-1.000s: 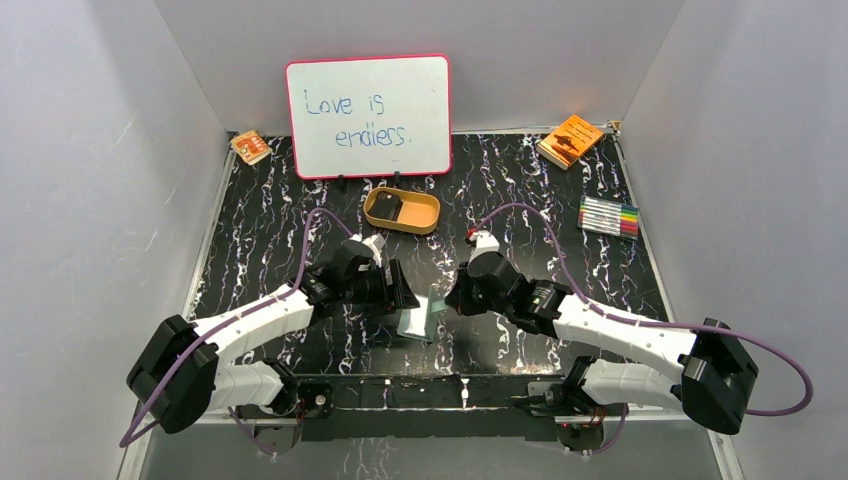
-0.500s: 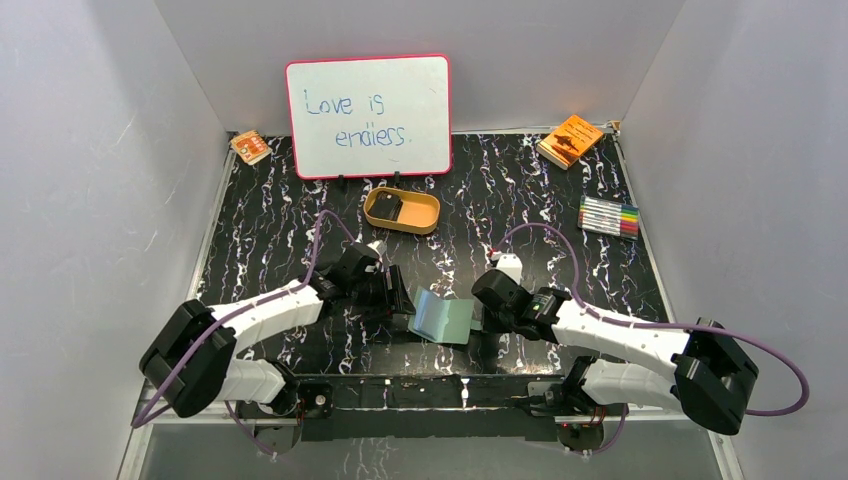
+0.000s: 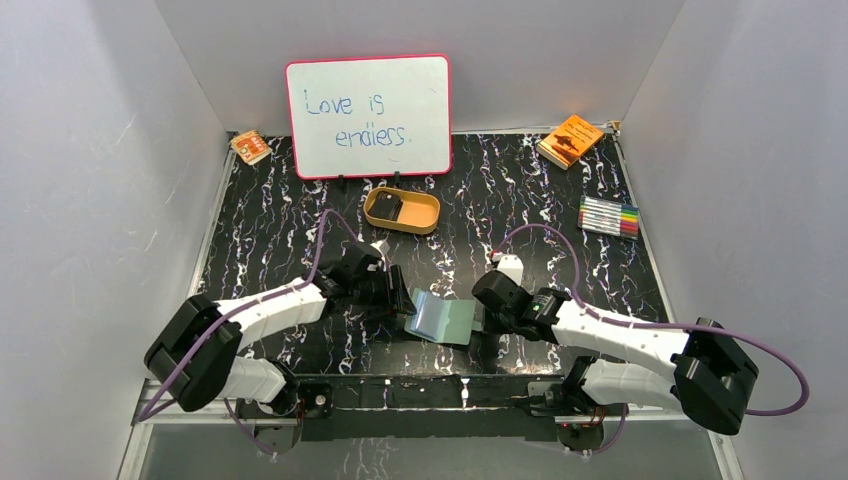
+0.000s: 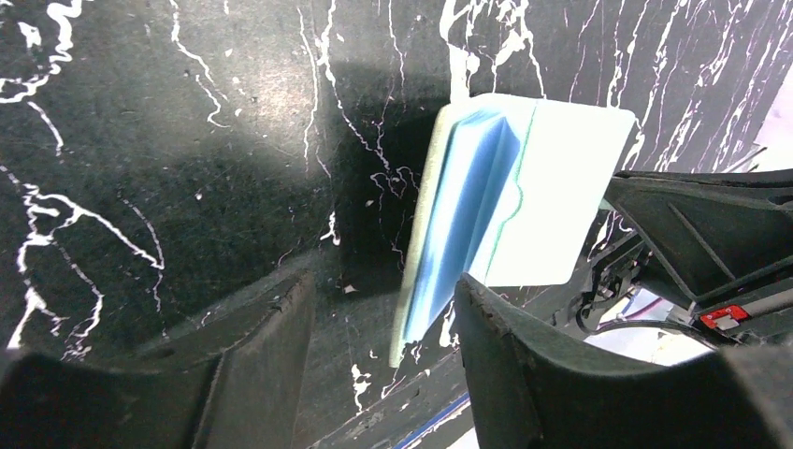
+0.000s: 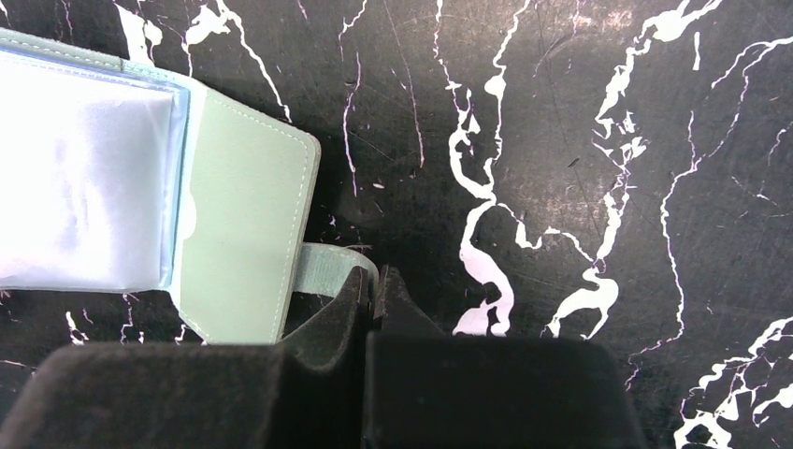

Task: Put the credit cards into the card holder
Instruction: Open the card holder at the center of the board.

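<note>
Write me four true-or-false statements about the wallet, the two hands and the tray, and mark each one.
1. The card holder lies spread open, clear sleeves up. True.
2. The right hand is shut on the holder's strap. True.
3. The left hand grips a card. False: its jaws stand apart with nothing between them, beside the holder's edge.
4. The tray holds nothing. False: a dark card lies in it.

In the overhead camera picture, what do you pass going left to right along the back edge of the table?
small orange packet → whiteboard → orange booklet
</note>
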### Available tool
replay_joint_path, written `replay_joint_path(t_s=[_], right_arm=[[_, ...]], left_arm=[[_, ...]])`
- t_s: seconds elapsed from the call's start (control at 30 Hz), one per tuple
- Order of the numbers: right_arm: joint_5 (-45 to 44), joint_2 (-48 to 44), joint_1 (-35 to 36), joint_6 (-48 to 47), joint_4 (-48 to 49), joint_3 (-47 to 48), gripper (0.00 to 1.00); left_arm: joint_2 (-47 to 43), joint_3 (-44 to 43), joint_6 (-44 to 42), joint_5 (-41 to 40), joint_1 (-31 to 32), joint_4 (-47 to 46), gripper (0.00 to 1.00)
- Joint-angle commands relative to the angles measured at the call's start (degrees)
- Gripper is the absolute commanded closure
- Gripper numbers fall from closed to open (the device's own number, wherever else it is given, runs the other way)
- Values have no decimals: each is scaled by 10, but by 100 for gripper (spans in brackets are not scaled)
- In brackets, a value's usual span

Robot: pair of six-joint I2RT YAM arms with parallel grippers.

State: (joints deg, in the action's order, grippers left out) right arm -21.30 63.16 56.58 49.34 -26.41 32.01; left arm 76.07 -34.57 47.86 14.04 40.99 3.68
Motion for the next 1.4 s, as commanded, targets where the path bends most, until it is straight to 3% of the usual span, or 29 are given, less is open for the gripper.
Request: replay_joint_path(t_s=[0.0,0.13,0.3,0.93,1.17,1.37], right_arm=[[-9,1,-4,5,24,-6,100],[-5,14,-5,3,33,-2,100],[-6,21,-6,3,34,-4,100],[8,6,-32,20,33,-62,100],[14,4,-37,22,41,-71,100],[19,4,-40,19,47,-73,100]], left_arm=[[13,-19,-11,37,-1,-27,49],[30,-21,-18,58,-1,-34,60],[30,-19,-18,72,0,-54,67],[24,4,-10,79,0,-88,59],[6,-2,-13,-8,-1,-19,54],[52,-5,-9,26,-1,-33,52]])
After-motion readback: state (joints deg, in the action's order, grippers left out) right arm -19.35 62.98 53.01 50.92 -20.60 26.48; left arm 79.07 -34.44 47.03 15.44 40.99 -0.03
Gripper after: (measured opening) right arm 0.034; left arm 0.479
